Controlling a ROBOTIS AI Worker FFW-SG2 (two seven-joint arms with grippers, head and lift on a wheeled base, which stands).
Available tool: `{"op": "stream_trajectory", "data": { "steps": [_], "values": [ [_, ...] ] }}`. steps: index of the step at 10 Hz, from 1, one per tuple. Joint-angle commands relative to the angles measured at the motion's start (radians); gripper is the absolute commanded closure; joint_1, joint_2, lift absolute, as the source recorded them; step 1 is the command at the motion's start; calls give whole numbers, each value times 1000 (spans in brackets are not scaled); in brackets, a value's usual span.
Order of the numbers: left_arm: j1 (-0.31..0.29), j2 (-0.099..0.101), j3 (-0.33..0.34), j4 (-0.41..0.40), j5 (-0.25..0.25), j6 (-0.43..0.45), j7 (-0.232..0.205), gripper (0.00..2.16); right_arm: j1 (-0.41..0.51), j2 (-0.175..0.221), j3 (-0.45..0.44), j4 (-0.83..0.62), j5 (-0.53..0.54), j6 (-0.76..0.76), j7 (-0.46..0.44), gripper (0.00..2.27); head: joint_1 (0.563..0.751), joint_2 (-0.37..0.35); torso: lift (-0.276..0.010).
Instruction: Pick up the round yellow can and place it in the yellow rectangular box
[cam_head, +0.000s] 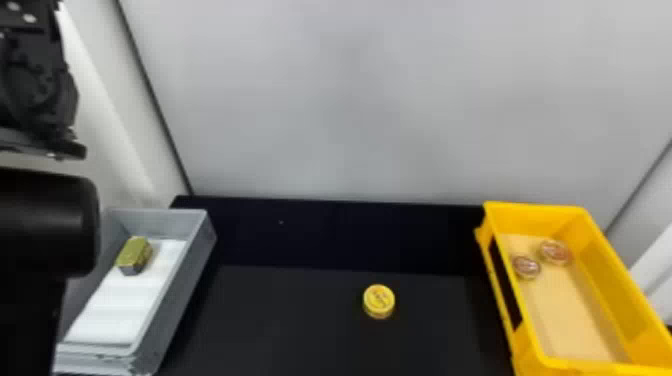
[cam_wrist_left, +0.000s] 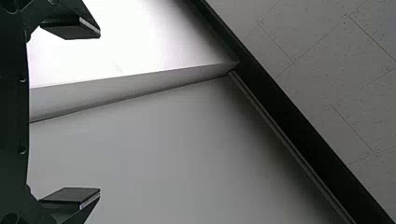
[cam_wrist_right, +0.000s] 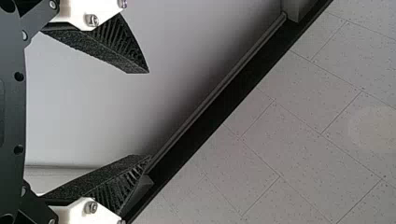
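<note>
- Round yellow can (cam_head: 379, 301): upright, lower frame, right of centre; round top, no long axis to match.
- Left arm (cam_head: 47, 225) at left edge, can well apart, to its lower right.
- Left gripper (cam_wrist_left: 100, 113), right gripper (cam_wrist_right: 149, 114): fingers spread wide, nothing held.
- Yellow rectangular box (cam_head: 542, 325) lower right; right arm likely suits, nearer arm unclear.
</note>
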Motion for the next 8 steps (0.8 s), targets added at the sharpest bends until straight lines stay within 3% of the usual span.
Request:
{"op": "stream_trajectory", "data": {
  "steps": [1,6,8],
  "values": [
    [0,0,0,0,-1,0,0,91,0,1,0,1,2,-2,0,156,663,54,-10],
    [-3,0,0,0,1,0,0,91,1,3,4,0,-9,34,-3,185,663,54,-10],
    [-4,0,-2,0,1,0,-1,91,15,20,-24,0,-132,104,-15,197,663,54,-10]
  ]
}}
